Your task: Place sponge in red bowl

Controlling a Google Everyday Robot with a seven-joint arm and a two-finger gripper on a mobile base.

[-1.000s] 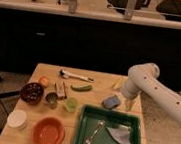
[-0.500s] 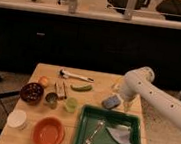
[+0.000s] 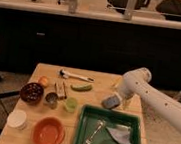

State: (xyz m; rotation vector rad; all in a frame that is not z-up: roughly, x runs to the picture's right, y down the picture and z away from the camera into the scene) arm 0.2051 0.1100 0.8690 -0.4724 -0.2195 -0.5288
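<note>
The sponge [image 3: 111, 101], a small blue-grey block, lies on the wooden table [image 3: 96, 95] just above the green tray's top edge. My gripper [image 3: 122, 99] hangs from the white arm that reaches in from the right. It is low over the table, right beside the sponge's right end, and stands open with nothing in it. The red bowl [image 3: 49, 132], wide, shallow and orange-red, sits empty near the table's front left, well away from the gripper.
A green tray [image 3: 82, 136] at front right holds a metal utensil [image 3: 94, 133] and a grey-blue cloth [image 3: 119, 135]. On the left are a dark maroon bowl [image 3: 31, 92], a white cup [image 3: 16, 118], a metal cup [image 3: 51, 100], a green cup [image 3: 70, 104] and an orange [image 3: 43, 80]. A green vegetable [image 3: 81, 87] lies mid-table.
The arm has swung left and down, bringing the gripper closer to the sponge. The sponge and the other objects have stayed in place.
</note>
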